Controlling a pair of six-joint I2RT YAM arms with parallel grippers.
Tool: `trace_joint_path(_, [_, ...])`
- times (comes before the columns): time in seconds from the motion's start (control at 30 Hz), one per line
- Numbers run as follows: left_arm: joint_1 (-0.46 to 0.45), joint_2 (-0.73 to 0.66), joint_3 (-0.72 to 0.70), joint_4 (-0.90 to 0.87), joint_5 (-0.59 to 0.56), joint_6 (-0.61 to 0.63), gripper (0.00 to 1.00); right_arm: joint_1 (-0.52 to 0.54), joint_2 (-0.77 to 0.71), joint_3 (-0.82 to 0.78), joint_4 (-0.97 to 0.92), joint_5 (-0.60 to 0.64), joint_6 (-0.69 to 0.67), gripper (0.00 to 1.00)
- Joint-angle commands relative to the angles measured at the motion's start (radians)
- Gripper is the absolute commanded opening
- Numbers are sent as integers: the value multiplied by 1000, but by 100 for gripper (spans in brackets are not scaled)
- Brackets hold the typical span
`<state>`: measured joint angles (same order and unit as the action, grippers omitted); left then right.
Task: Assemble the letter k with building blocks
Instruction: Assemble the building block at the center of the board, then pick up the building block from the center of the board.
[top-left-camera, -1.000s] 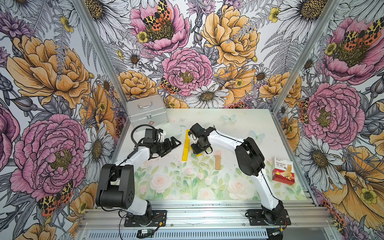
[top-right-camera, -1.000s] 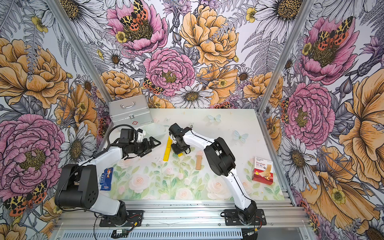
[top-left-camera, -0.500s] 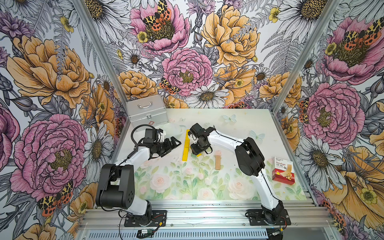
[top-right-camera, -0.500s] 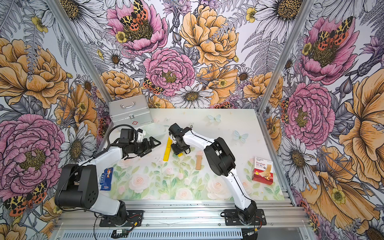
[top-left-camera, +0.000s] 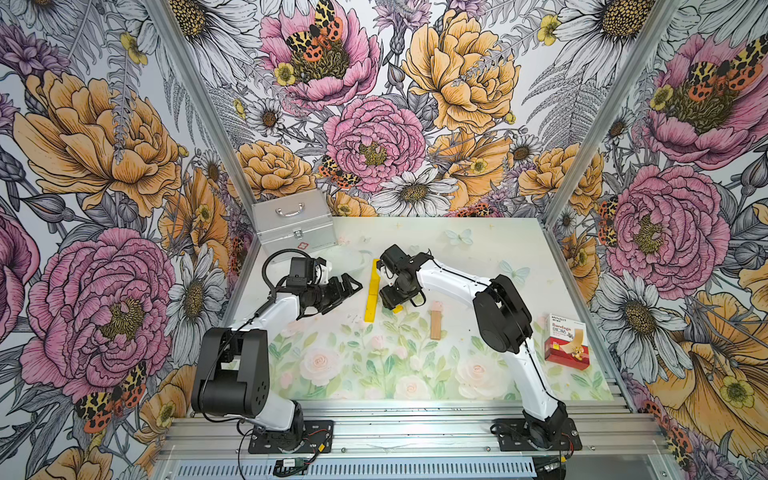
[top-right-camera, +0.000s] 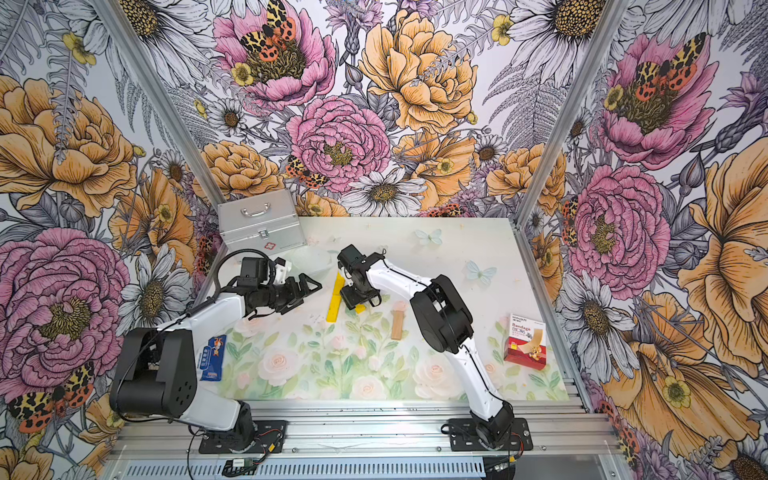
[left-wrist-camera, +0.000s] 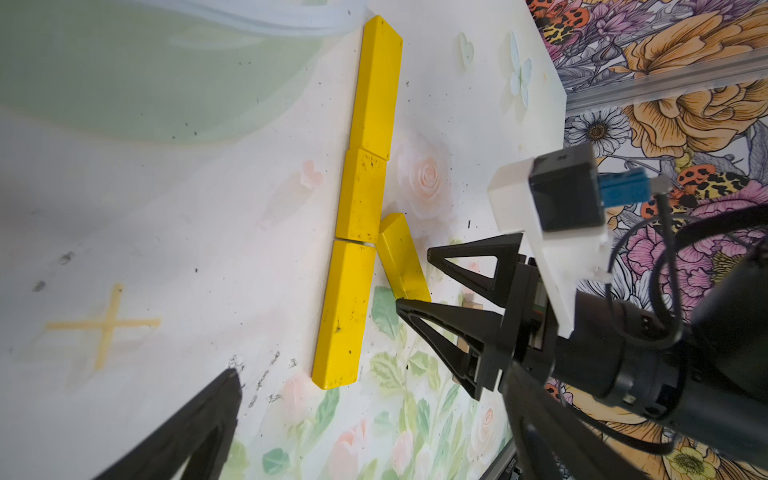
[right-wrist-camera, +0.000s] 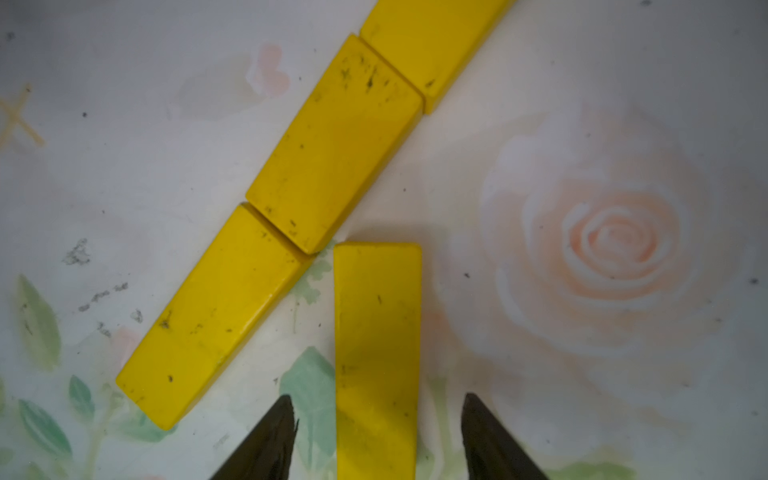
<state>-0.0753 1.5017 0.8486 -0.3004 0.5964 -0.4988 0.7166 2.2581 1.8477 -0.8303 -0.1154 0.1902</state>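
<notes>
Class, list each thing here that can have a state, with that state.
left gripper, open, empty.
right gripper, open, straddling diagonal yellow block.
diagonal yellow block, flat, ungripped.
yellow stem, three blocks end to end.
tan block, flat, apart from stem.
metal case, closed.
bandage box, looks closed.

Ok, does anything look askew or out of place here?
Not the yellow stem: its short middle block lies roughly in line with its neighbours. The tan block lies alone, apart from the stem.
</notes>
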Motion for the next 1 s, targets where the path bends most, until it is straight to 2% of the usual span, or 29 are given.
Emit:
trace_joint_path(0.0, [0,-4,1,21,31,9,99,5,-82,-35,-4,25,5,72])
trace_joint_path(0.33, [-9,-26,-8,21,32,10,99,1,-209,-83,-1,42,39,92])
trace_joint_path(0.4, [-11,-34,-11,22,33,8,99,-2,-238,-94,-1,63,58,99])
trace_joint_path(0.67, [-35,-55,-18,21,40,5,99,-39,-355,-217,-1,194,172,99])
trace_joint_path(0.97, [-71,-83,-38,23,45,-4,99,-81,-498,-446,22,327,348,99])
